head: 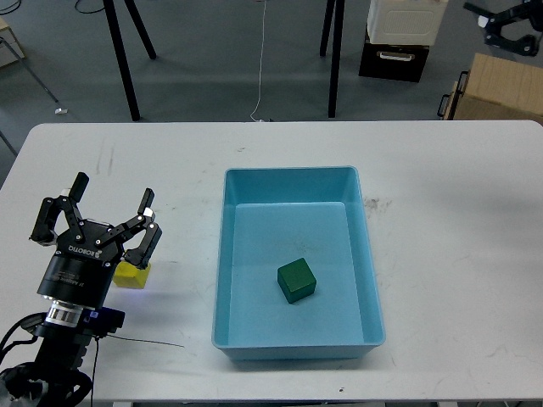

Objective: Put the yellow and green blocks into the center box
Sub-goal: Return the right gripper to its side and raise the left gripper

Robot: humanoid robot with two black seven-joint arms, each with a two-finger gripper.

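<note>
A green block (296, 281) lies on the floor of the blue center box (370, 254), a little below its middle. A yellow block (133, 274) sits on the white table at the left, partly hidden by one finger of my left gripper (112, 197). That gripper is open and empty, hovering right over the yellow block. My right gripper (506, 20) is raised far off at the top right corner, small and partly cut off by the frame edge, with its fingers spread and nothing in them.
The white table (458, 254) carries only the box and the yellow block. Beyond its far edge are black stand legs (123, 59), a cardboard box (501, 89) and a black-and-white case (399, 42) on the floor.
</note>
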